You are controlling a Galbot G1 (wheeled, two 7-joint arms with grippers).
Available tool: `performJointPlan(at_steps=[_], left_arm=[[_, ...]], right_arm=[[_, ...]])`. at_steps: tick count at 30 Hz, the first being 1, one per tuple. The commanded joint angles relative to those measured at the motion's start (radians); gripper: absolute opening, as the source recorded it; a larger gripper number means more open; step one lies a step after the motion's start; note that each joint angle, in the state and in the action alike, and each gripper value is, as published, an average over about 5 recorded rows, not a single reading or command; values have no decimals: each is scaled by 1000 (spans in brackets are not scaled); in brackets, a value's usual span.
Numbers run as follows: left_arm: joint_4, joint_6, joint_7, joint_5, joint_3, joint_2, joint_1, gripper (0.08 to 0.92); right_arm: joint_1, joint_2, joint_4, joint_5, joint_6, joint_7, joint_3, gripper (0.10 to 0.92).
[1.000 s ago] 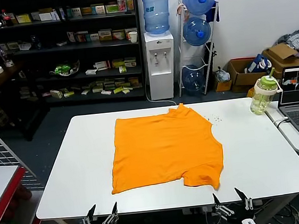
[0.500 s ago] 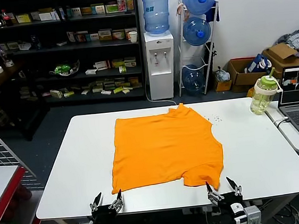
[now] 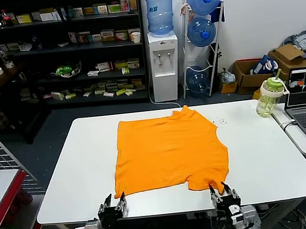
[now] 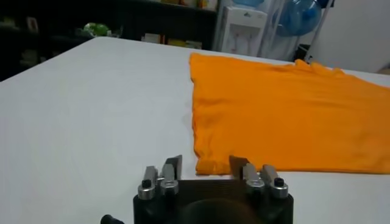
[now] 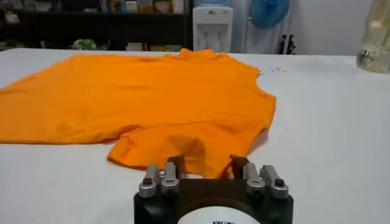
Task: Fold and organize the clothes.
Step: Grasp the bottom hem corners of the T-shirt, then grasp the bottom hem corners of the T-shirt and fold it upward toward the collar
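The bright orange short-sleeved cotton T-shirt (image 3: 168, 154) lies spread flat on the smooth white rectangular surface (image 3: 267, 157), near its middle and reaching almost to the near edge. Its long axis runs from the near-left hem corner toward the right, where the round neck (image 3: 184, 110) forms a concave curve; the far sleeve is bunched into a small raised peak pointing away from the robot. The cloth is matte and soft, with faint ripples across the body; the left hem edge is straight, the near side slightly wavy. One short sleeve (image 3: 209, 179) juts toward the near edge on the right, its cuff puckered into shallow folds. No lettering shows on the upward side.

The left end effector (image 3: 113, 207), black with metal-tipped fingers, sits at the near edge just by the shirt's near-left corner (image 4: 207, 165); its fingers are partly apart with the corner just beyond the tips, not clamped. The right end effector (image 3: 223, 196) sits at the sleeve's cuff (image 5: 183, 155), fingers likewise partly apart, the orange cloth between them.
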Motion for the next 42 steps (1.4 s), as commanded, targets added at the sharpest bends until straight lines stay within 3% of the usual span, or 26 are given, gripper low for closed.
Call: performJointPlan(at_steps=[1, 8, 14, 24, 32, 37, 42], left_arm=[[12, 9, -5, -5, 7, -5, -20, 438], [-30, 10, -3, -10, 8, 6, 8, 239], [-109, 22, -10, -34, 0, 44, 68, 98], [-271, 37, -54, -192, -67, 191, 223, 90], [-412, 76, -114, -276, -88, 241, 259, 90], [-392, 84, -126, -298, -70, 261, 198, 90], [-258, 83, -127, -343, -8, 282, 0, 90]], right_arm=[[12, 0, -18, 1, -1, 2, -7, 354], [-34, 0, 46, 4, 8, 5, -8, 160], [-125, -16, 152, 22, 14, 19, -5, 128], [-384, -65, 331, 37, 54, 37, 41, 128], [-426, -66, 404, 49, 60, 70, 61, 128], [-350, -66, 393, 57, 32, 92, 50, 128], [-133, -93, 308, 107, -23, 128, 38, 128]])
